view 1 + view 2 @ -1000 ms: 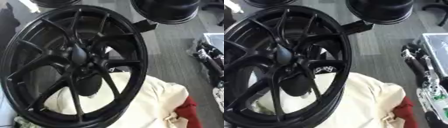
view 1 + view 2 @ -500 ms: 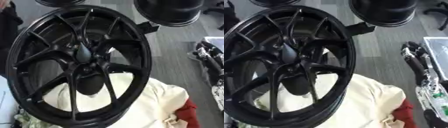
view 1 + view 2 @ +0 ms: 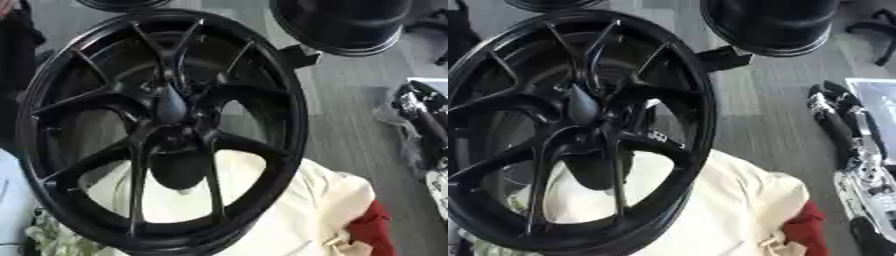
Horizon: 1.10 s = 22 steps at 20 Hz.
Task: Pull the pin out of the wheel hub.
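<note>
We observe a large black multi-spoke wheel [image 3: 162,130] standing tilted and filling most of the left and centre of both eye views. Its hub [image 3: 171,107] sits at the middle where the spokes meet, showing a raised dark dome. We cannot make out a separate pin on the hub. Behind the lower spokes lies a cream cloth [image 3: 289,210], with a red cloth [image 3: 807,227] just beside it at the lower right. A second black wheel [image 3: 772,25] stands at the top right, raised above the grey floor [image 3: 754,110]. At the right edge of the right eye view we note the robot's right hand [image 3: 837,117], black and silver, well apart from the wheel; its fingers are released. The left hand shows in neither view.
</note>
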### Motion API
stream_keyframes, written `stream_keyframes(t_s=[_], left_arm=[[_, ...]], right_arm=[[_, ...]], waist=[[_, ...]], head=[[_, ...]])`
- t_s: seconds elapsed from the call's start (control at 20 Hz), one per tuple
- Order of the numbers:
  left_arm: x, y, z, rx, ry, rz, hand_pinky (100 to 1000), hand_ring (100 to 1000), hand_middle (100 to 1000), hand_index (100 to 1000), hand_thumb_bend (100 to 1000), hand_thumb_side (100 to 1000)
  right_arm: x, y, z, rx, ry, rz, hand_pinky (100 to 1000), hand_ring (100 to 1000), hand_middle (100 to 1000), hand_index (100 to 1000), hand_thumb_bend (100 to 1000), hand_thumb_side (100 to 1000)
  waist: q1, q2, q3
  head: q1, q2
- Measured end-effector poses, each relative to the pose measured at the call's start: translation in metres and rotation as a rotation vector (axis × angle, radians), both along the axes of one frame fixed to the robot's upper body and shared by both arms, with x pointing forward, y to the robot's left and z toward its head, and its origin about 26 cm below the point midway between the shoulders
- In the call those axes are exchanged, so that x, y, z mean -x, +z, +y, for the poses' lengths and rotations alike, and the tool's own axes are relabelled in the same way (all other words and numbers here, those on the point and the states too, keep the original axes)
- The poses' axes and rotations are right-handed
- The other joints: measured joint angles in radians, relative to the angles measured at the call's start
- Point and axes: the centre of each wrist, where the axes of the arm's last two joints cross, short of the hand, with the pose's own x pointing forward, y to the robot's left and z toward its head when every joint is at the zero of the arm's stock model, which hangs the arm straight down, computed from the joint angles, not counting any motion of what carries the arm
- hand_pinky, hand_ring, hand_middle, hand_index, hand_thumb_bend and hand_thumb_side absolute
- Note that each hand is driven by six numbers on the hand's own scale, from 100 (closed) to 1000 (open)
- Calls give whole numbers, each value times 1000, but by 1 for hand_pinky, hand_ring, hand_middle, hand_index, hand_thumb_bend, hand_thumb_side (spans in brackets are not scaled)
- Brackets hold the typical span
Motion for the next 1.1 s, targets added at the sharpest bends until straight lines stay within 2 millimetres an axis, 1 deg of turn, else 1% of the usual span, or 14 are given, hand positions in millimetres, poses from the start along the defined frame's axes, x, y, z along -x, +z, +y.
stream_keyframes(t_s=[0.2, 0.4, 0.5, 0.55, 0.65, 0.7, 0.85, 0.95, 1.1], left_arm=[[1, -4, 2, 9, 16, 10, 888, 816, 752, 845, 757, 422], [1, -4, 2, 22, 26, -20, 860, 776, 705, 811, 602, 456], [1, -6, -3, 60, 25, -100, 858, 756, 681, 790, 492, 472], [0, -7, -8, 99, 22, -164, 863, 756, 681, 789, 467, 493], [-2, -19, -20, 228, 13, -305, 867, 753, 677, 784, 434, 528], [-3, -28, -28, 311, 6, -369, 866, 750, 673, 782, 428, 536], [-3, -62, -64, 572, -25, -512, 863, 743, 664, 776, 438, 545], [-1, -81, -88, 717, -49, -558, 861, 739, 654, 768, 446, 547], [4, -105, -115, 863, -64, -573, 862, 740, 658, 769, 461, 549]], right_arm=[[0, 0, 0, -1, -1, 0, 884, 763, 766, 872, 165, 471], [0, 0, 0, -1, -1, -3, 884, 763, 766, 872, 165, 470], [0, 1, 0, -2, -1, -5, 884, 763, 766, 872, 165, 469], [0, 1, 1, -3, -1, -7, 883, 763, 766, 872, 165, 470], [-1, 2, 2, -9, 1, -10, 883, 763, 766, 872, 164, 469], [-1, 2, 2, -14, 2, -12, 883, 763, 766, 872, 164, 468], [-3, 4, 4, -17, 5, -20, 883, 763, 766, 872, 164, 465], [-3, 5, 4, -19, 4, -22, 883, 763, 766, 872, 163, 464], [-4, 7, 5, -24, 5, -33, 883, 763, 766, 872, 163, 465]], waist=[[-2, -1, 0], [-5, -2, 1], [-5, -4, 1], [-5, -4, 1], [-6, -4, 1], [-7, -4, 1], [-19, -4, -6], [-23, -4, -7], [-25, -4, -7]], head=[[0, -1], [0, -1], [1, -1], [3, -1], [6, -1], [9, -1], [14, -1], [18, -2], [24, -7]])
